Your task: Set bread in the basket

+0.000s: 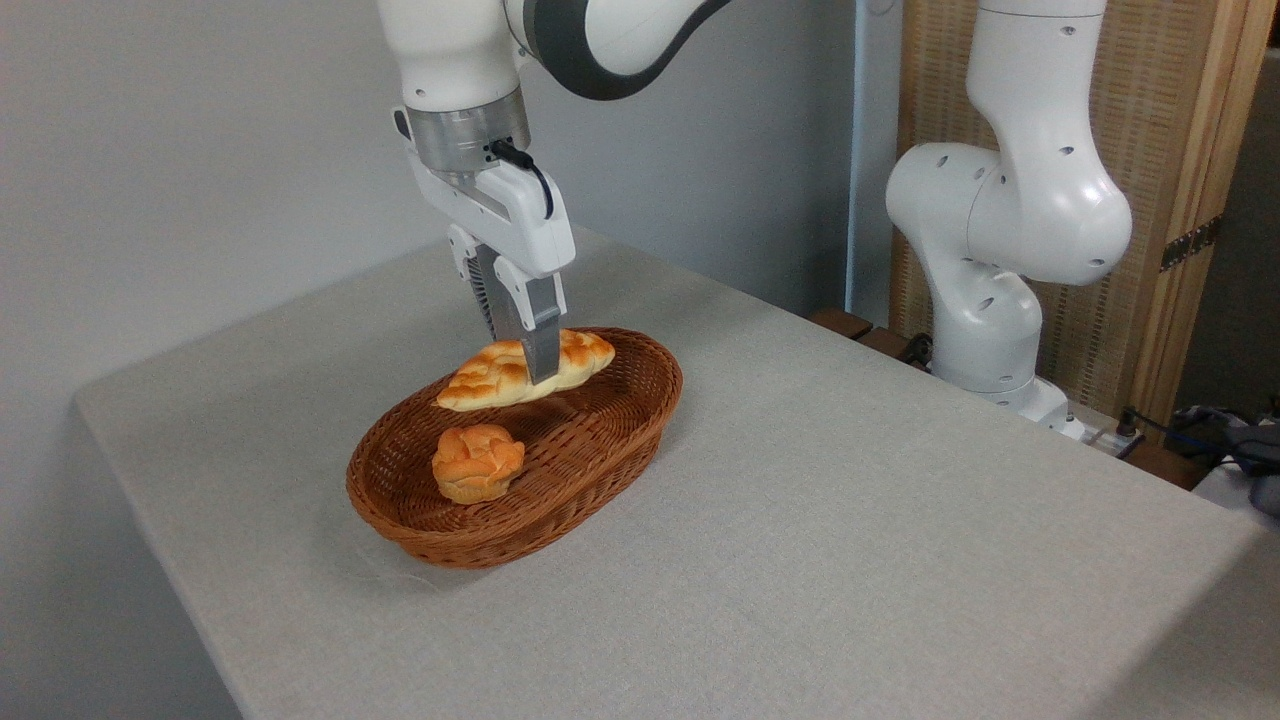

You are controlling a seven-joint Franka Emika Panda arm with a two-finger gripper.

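1. Right now the gripper (530,370) points straight down over the far half of the basket (600,455), its fingers clamped on the bread (490,378) at about the loaf's middle.
2. And the bread lies roughly level in that grip, one pointed end towards the left rim, the other towards the far rim; whether its underside touches the wicker, I cannot tell.
3. Down in the near half of the basket sits a small round bun (477,462), clear of the loaf.
4. The basket rests on the grey table (850,520), left of centre.
5. Over at the right, the arm's white base (1000,270) stands at the table's far edge, in front of a wooden screen (1180,150).
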